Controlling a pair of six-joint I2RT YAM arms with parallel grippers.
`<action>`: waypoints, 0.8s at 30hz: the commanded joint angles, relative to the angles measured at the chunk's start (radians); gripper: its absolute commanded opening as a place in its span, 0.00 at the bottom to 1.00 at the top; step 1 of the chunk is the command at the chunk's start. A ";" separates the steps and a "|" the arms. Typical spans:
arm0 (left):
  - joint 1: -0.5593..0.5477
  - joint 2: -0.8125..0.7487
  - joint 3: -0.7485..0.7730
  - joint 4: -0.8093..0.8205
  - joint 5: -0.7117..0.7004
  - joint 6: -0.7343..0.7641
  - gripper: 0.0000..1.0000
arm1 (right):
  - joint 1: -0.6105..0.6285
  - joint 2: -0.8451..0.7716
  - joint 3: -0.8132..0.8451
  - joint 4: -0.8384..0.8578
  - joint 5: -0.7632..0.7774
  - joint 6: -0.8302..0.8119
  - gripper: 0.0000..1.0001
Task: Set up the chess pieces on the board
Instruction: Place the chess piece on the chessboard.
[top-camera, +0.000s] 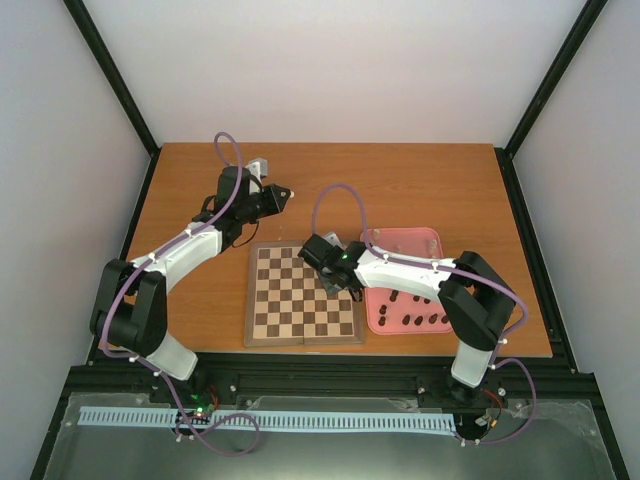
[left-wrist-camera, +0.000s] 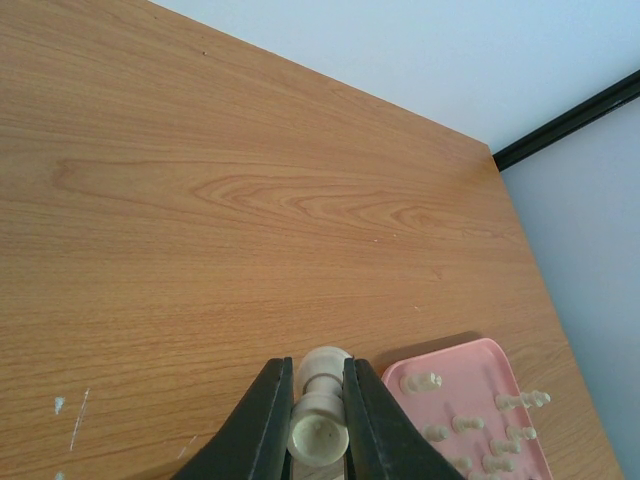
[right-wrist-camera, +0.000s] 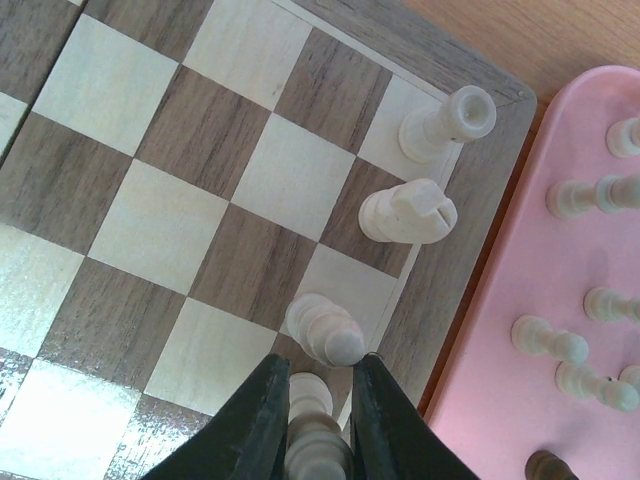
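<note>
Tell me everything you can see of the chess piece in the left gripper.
The cream chess piece looks like pale turned wood: a round base, narrow waist, flat, slightly hollow head. The left gripper is shut on it, black fingers pressing both sides, its head toward the wrist camera and base pointing away. It hangs over bare table, left of the pink tray, touching nothing else.

Bright even light, soft faint shadows, glare across near squares of the board (right-wrist-camera: 50, 410), wrist views sharp.
</note>
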 joint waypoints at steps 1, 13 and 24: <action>0.006 -0.005 0.040 0.022 0.010 0.013 0.01 | 0.007 -0.004 -0.007 0.016 0.002 0.014 0.19; 0.006 0.000 0.043 0.022 0.014 0.012 0.01 | 0.008 -0.005 -0.009 -0.011 0.013 0.020 0.26; 0.006 0.006 0.043 0.023 0.014 0.013 0.01 | 0.008 -0.028 -0.014 -0.018 0.028 0.020 0.43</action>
